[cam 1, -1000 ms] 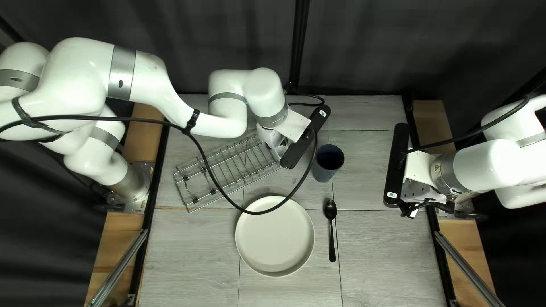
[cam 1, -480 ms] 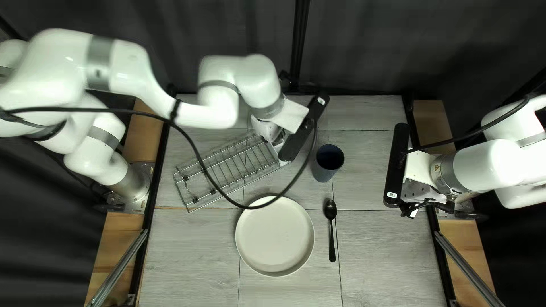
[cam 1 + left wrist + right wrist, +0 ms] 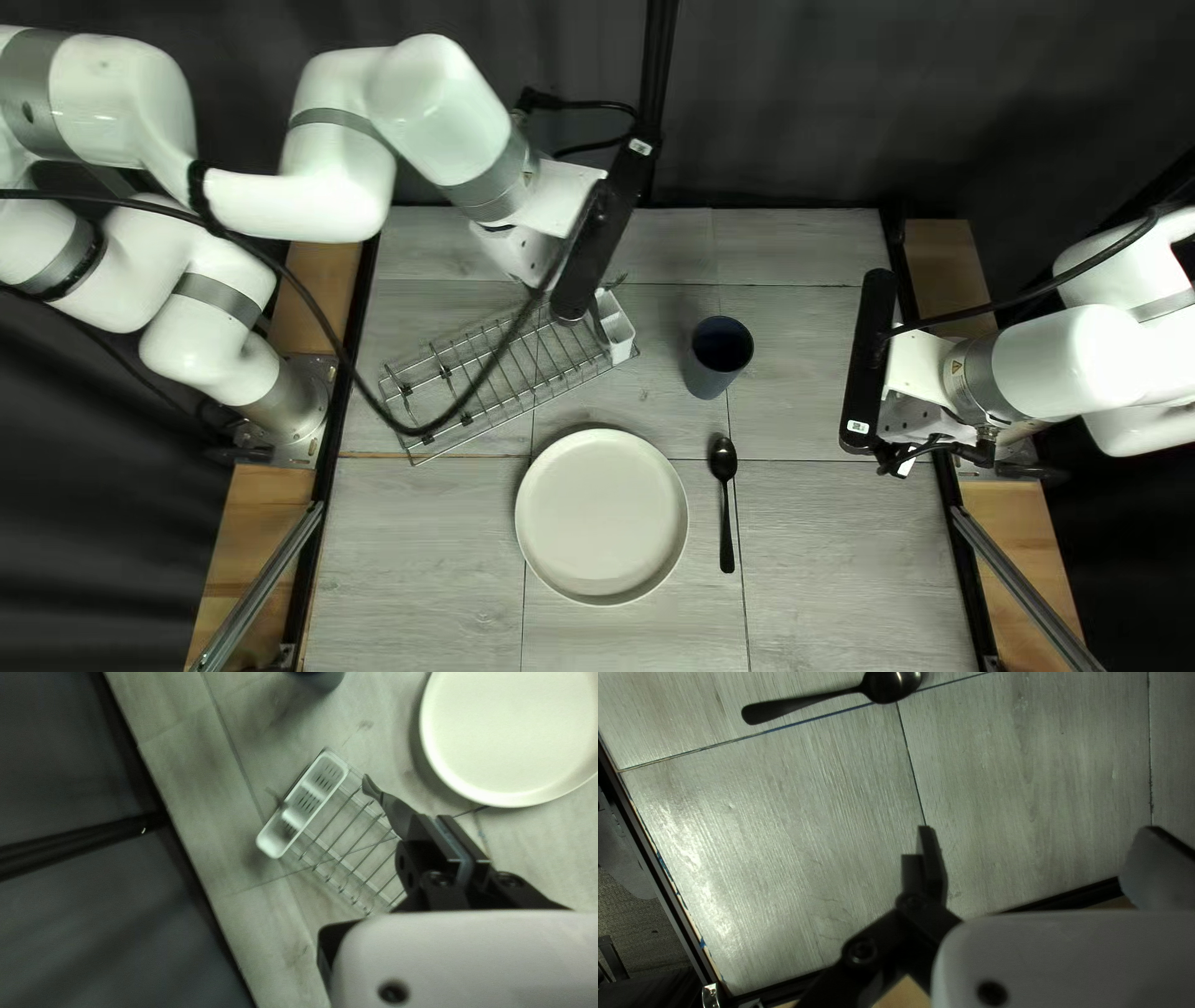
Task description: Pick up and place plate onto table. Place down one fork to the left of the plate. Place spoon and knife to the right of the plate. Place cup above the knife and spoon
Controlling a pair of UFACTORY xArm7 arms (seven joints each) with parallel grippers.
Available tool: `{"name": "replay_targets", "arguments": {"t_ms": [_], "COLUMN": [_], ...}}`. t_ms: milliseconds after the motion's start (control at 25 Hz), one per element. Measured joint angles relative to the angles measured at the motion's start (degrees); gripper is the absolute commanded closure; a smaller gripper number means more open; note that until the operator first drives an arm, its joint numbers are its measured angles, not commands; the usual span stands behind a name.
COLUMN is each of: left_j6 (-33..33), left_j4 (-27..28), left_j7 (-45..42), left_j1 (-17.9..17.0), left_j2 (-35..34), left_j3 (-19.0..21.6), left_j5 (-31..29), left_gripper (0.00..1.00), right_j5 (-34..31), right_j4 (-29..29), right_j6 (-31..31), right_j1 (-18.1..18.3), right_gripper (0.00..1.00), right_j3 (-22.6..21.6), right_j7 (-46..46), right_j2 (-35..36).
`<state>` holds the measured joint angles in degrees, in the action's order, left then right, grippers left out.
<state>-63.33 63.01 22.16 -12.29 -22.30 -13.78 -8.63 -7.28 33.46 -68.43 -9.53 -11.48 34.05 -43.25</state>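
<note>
Roughly, the table setting looks a little over half done. On the bench [image 3: 847, 560], a pale round plate [image 3: 601, 517] lies flat near the middle, and a dark spoon [image 3: 727, 517] lies just beside it on its right, bowl pointing to the far edge. A dark blue cup [image 3: 713, 377] stands upright beyond the spoon, so those 3 pieces seem to be where the task wants them. What is left is 1 fork for the plate's left side and 1 knife to join the spoon, as neither lies beside the plate. The left claw [image 3: 436, 824] is closed on a dark utensil [image 3: 387, 802], its end poking out past the fingers; it is probably the fork or the knife, but the blur hides which. That claw is raised over the far end of a wire rack [image 3: 498, 373], near a white caddy [image 3: 302, 802] fixed there. The right claw [image 3: 1037, 829] is wide open and empty, by the bench's right edge. Next, the held utensil likely needs carrying to its own side of the plate.
</note>
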Motion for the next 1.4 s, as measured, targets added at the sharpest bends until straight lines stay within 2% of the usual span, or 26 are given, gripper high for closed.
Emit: {"name": "replay_targets", "arguments": {"t_ms": [120, 280, 720, 1000, 1400], "left_j6": [0.46, 4.18, 22.01, 32.44, 40.55], "left_j4": [-1.04, -4.59, -15.0, -21.87, -26.49], "left_j7": [-0.95, -1.94, 0.97, 7.3, 18.3], "left_j1": [0.04, -0.52, -4.18, -7.7, -13.5], "left_j2": [-0.66, -3.15, -8.4, -10.25, -9.46], "left_j3": [-0.1, 1.07, 4.15, 2.48, -1.57], "left_j5": [0.56, 0.88, -0.37, -0.12, -0.05], "left_gripper": [1.0, 1.0, 1.0, 1.0, 1.0], "right_j5": [0.0, 0.0, 0.0, 0.0, 0.0], "right_j4": [0.0, 0.0, 0.0, 0.0, 0.0], "right_j6": [0.0, 0.0, 0.0, 0.0, 0.0], "right_j1": [0.0, 0.0, 0.0, 0.0, 0.0], "right_gripper": [0.0, 0.0, 0.0, 0.0, 0.0], "right_j3": [0.0, 0.0, 0.0, 0.0, 0.0], "right_j7": [0.0, 0.0, 0.0, 0.0, 0.0], "right_j2": [0.0, 0.0, 0.0, 0.0, 0.0]}}
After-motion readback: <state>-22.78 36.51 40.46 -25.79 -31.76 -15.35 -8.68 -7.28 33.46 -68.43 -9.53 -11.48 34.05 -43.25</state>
